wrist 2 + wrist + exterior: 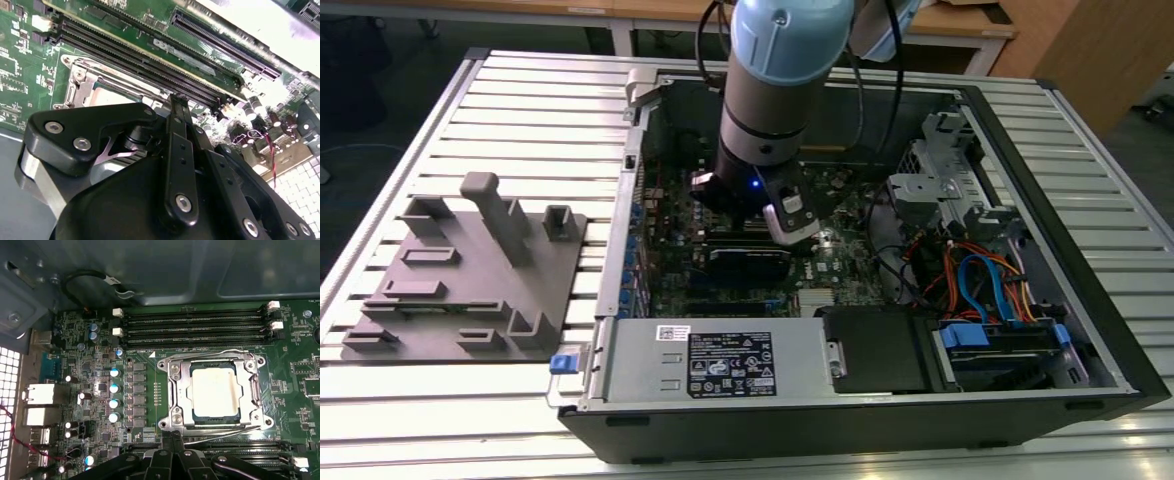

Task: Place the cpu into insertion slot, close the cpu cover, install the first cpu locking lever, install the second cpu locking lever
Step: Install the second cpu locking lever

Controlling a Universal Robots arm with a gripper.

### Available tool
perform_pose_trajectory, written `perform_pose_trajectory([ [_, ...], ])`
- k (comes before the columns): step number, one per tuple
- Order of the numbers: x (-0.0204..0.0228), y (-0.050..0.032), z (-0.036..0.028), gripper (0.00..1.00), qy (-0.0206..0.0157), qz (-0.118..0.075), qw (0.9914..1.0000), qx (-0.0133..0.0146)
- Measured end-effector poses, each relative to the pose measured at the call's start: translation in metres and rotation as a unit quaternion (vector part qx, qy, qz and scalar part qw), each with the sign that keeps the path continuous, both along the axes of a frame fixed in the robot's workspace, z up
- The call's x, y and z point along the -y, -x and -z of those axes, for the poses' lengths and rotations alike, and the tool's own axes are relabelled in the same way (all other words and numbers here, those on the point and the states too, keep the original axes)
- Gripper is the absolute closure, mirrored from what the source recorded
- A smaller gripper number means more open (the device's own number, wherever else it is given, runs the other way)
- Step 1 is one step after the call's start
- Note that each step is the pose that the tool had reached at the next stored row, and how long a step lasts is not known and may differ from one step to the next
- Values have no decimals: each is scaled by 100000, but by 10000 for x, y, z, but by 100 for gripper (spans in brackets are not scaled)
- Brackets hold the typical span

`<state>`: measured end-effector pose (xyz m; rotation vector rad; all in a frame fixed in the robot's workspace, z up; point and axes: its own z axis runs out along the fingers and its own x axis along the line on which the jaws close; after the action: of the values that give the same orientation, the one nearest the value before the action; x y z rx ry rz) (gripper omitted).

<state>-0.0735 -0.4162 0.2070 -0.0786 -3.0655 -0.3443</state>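
Note:
The cpu (215,392), a pale silver square, lies in the insertion slot (260,390) on the green board. Over it sits the cpu cover (177,390), a grey metal frame lying flat around the chip. One wire locking lever (210,353) runs along the frame's side nearest the upper memory slots. The other lever (225,434) runs along the opposite side, and its end reaches the tips of my gripper (172,436). The black fingers are shut together with nothing visible between them. In the second wrist view, my gripper (177,102) stands just beside the cover (80,82) and cpu (107,97).
Long black memory slots (195,327) flank the socket on two sides. Upright capacitors (114,390) stand beside it. My arm (767,120) reaches down into the open computer case (1107,330), with cables (987,280) at the exterior view's right. A grey fixture tray (467,290) lies outside.

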Motion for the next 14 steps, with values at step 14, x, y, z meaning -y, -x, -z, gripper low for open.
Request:
perform_pose_trajectory([
  [14,53,17,82,90,-2164,3,99977,-2],
])
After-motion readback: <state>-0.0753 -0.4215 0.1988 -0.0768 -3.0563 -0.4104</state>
